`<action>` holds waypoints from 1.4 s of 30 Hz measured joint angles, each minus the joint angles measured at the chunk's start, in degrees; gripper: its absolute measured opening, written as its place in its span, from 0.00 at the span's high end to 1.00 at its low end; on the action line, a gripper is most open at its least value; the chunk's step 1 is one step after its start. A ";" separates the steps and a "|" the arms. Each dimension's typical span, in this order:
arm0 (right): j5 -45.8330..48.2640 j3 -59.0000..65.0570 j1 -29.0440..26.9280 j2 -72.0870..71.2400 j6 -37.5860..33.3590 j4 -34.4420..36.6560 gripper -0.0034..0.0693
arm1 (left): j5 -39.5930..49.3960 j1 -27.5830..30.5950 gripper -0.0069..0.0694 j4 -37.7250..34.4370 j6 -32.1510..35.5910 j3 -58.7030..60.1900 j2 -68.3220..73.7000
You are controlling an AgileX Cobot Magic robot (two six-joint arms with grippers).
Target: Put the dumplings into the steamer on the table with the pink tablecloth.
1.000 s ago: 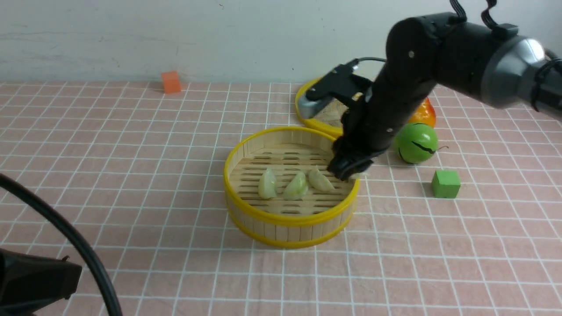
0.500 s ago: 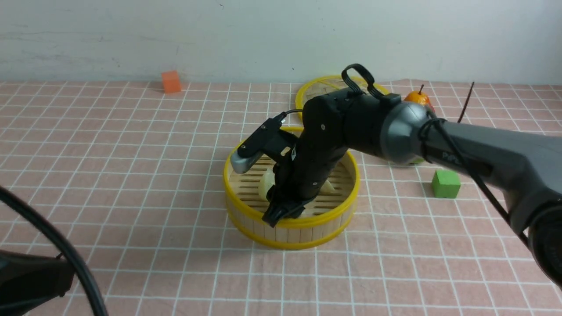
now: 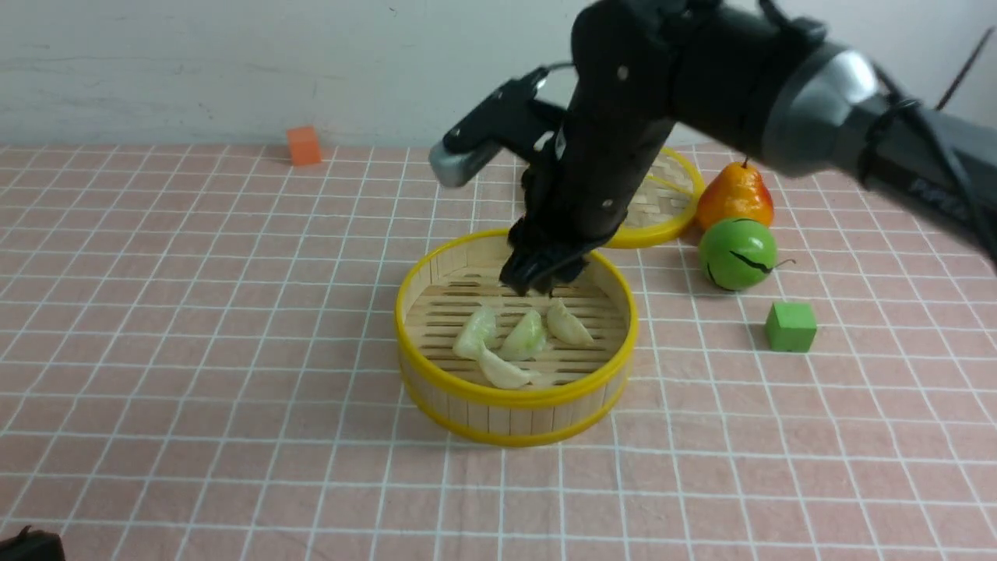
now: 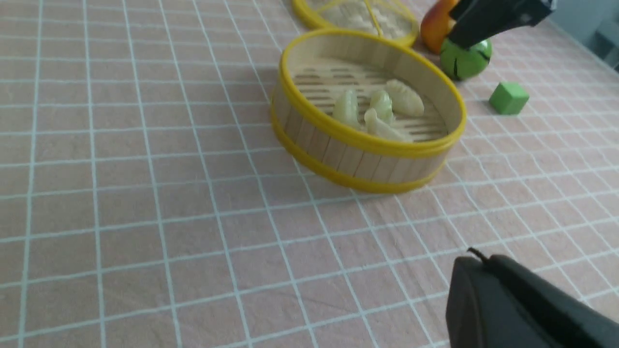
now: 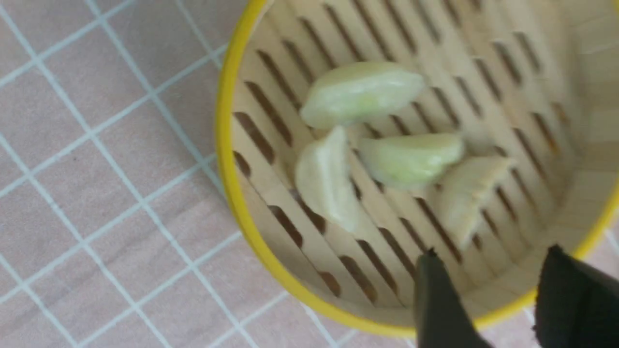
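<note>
Right gripper [image 3: 539, 284] ajar (tips downward)

Room on the left, crowded on the right.
The pink tablecloth [image 3: 195, 327] is bare left of and in front of the steamer [image 3: 514, 413]. The right gripper [image 3: 537, 284] hangs over its back rim. The lid [image 3: 666, 204], pear [image 3: 736, 199], green ball [image 3: 738, 253] and green cube [image 3: 790, 326] fill the right side.

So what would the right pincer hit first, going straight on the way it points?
Probably the slatted floor of the steamer, near its far wall and behind the dumplings. The right pincer is open and empty. Depth is unclear, so the far rim is possible.
</note>
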 joint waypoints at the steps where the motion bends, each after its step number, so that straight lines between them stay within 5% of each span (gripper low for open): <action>1: 0.63 0.00 -0.08 -1.89 0.66 -0.45 0.69 | -0.59 0.00 0.92 0.20 -0.16 0.72 -0.74; 4: 2.20 1.27 -0.80 -7.36 2.49 -0.30 0.92 | -1.23 0.00 0.92 0.51 -0.52 2.10 -1.83; 7: 0.30 6.71 -2.01 -13.64 3.34 1.15 0.98 | -1.28 0.00 0.91 0.58 -0.58 2.25 -1.87; 24: -37.99 62.96 -2.65 -65.62 3.58 14.86 0.98 | -1.38 0.00 0.89 0.70 -0.69 2.25 -1.87; 42: -33.12 69.60 -2.65 -78.01 3.58 13.34 0.96 | -1.38 0.00 0.87 0.70 -0.73 2.25 -1.87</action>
